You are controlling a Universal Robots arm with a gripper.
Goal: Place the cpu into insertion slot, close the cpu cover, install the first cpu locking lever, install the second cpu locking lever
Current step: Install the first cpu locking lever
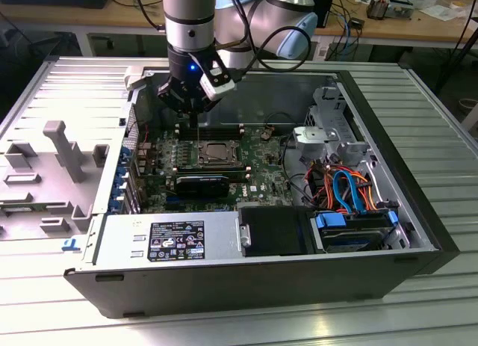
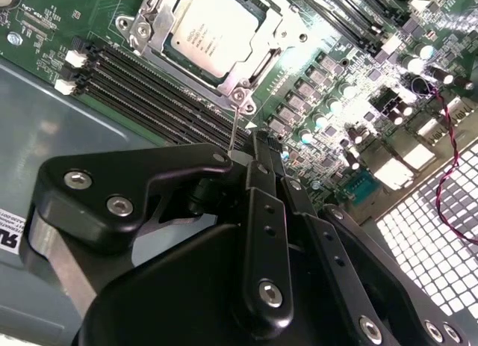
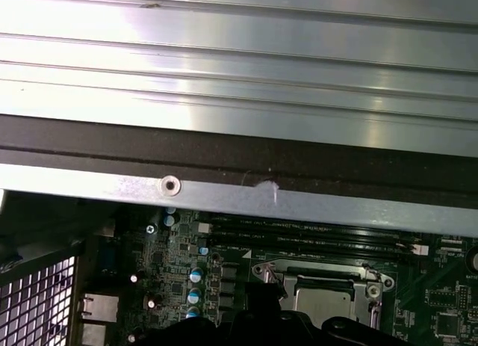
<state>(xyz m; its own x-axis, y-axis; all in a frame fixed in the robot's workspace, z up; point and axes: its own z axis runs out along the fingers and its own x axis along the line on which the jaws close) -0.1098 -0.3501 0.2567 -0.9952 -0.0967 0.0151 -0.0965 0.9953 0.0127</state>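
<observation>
Black linkage gripper (image 1: 196, 111) hangs over the green motherboard (image 1: 263, 174), at the far edge of the square metal-rimmed insertion slot (image 2: 240, 98); it is closed. The flat silver-grey square cpu (image 2: 213, 32) sits in that slot, with the thin silvery cpu cover (image 2: 143, 28) flat around it. A thin wire lever (image 2: 234, 128) rises from the slot's corner to the gripper tip.

cpu (image 2: 209, 28): one side chopped off at the edge in the second wrist view, lol
lever (image 2: 234, 125): skinny wire, one end vanishes behind the gripper (image 2: 255, 148)
memory slots (image 2: 142, 81): run under the gripper body, so one end is hidden
arm (image 1: 188, 17): upper part cut off in the exterior view
</observation>
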